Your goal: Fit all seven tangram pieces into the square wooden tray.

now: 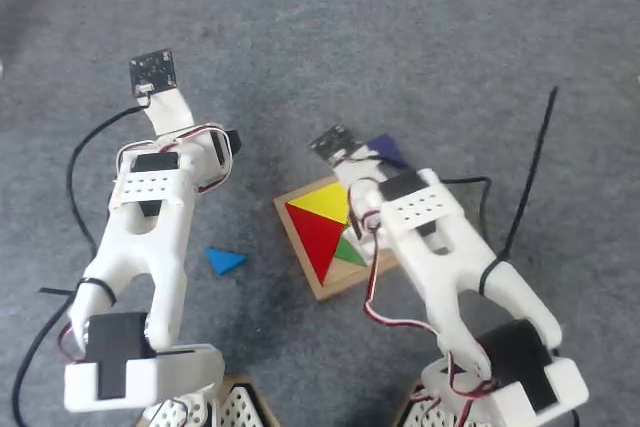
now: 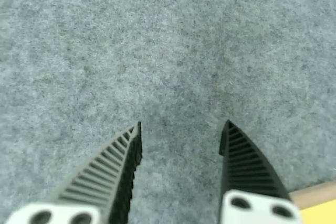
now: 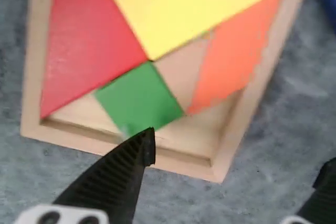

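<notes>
A: The left fingers (image 2: 113,169) are spread wide above the grey carpeted desk (image 2: 157,35). The right fingers (image 3: 118,174) are also wide, one tip over the rim of the square wooden tray (image 3: 233,140), beside the green square piece (image 3: 139,98).

B: And the other pieces?

A: The large red triangle (image 3: 84,45), large yellow triangle (image 3: 178,3) and orange piece (image 3: 231,51) lie in the tray. A small light-blue triangle (image 1: 225,260) lies on the desk near the left arm, and a dark blue piece (image 1: 388,150) just beyond the tray

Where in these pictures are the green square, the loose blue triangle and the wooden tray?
green square (image 3: 139,100), right wrist view, middle of its top face.
blue triangle (image 1: 226,260), high view, centre of the loose piece.
wooden tray (image 3: 68,136), right wrist view, bare stretch of its rim.
</notes>
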